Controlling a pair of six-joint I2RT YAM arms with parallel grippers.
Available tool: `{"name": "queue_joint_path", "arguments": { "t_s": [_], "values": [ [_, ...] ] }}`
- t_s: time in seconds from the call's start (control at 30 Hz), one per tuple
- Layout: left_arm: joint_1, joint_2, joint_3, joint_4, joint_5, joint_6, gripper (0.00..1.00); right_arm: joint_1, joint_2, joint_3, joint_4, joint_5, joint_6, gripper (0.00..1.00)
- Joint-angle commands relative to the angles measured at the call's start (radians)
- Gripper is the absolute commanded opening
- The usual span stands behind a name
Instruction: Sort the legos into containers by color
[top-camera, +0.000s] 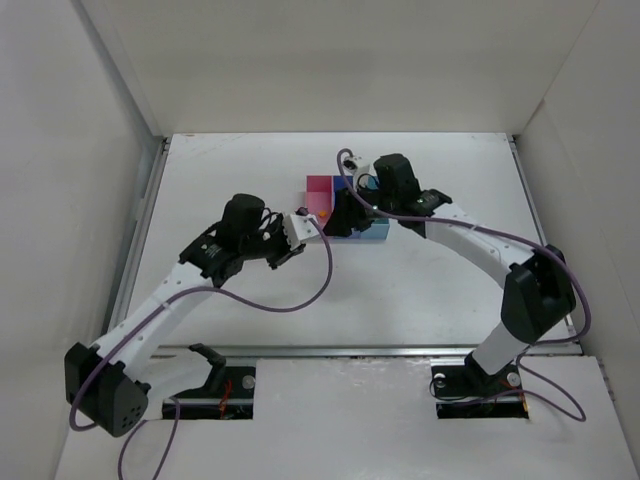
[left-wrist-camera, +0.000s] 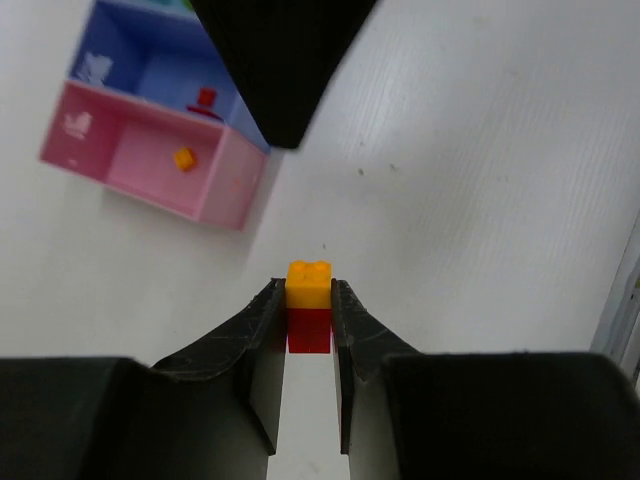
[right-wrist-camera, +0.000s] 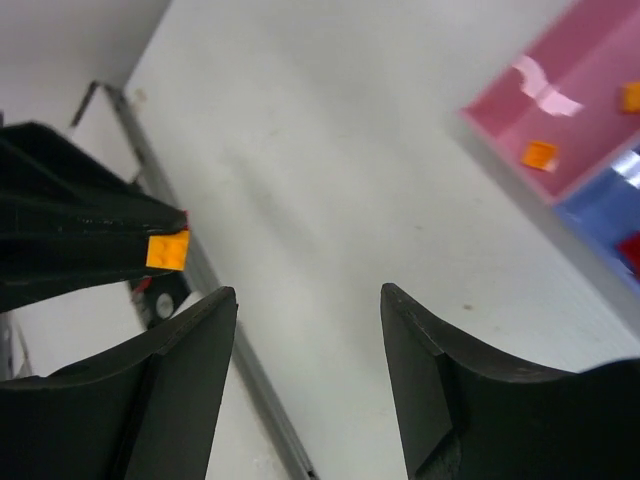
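Observation:
My left gripper (left-wrist-camera: 309, 292) is shut on a small stack, an orange brick on a red brick (left-wrist-camera: 309, 305), and holds it above the white table just left of the tray. In the top view the left gripper (top-camera: 306, 224) sits beside the tray's pink bin (top-camera: 319, 190). The pink bin (left-wrist-camera: 150, 165) holds an orange brick (left-wrist-camera: 184, 158); the blue bin (left-wrist-camera: 165, 70) holds a red brick (left-wrist-camera: 206, 98). My right gripper (right-wrist-camera: 308, 330) is open and empty, over the tray (top-camera: 372, 231), facing the left gripper's orange brick (right-wrist-camera: 166, 250). A bit of a green brick shows in the teal bin.
A metal rail (right-wrist-camera: 215, 300) runs along the table's left edge. White walls enclose the table on three sides. The right gripper's dark finger (left-wrist-camera: 280, 60) hangs over the tray's near corner in the left wrist view.

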Motion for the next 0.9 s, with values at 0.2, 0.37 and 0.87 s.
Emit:
{"name": "queue_joint_path", "arguments": {
  "t_s": [0.2, 0.37, 0.87],
  "values": [
    [-0.002, -0.034, 0.093, 0.075, 0.149, -0.045, 0.00, 0.057, -0.102, 0.038, 0.113, -0.096, 0.011, 0.65],
    [-0.002, -0.025, 0.102, 0.065, 0.152, -0.054, 0.00, 0.057, -0.079, 0.048, 0.113, -0.140, 0.031, 0.65],
    [-0.044, 0.302, 0.001, -0.112, -0.138, 0.061, 0.00, -0.090, -0.141, -0.004, -0.135, 0.413, 0.157, 0.65]
  ]
}}
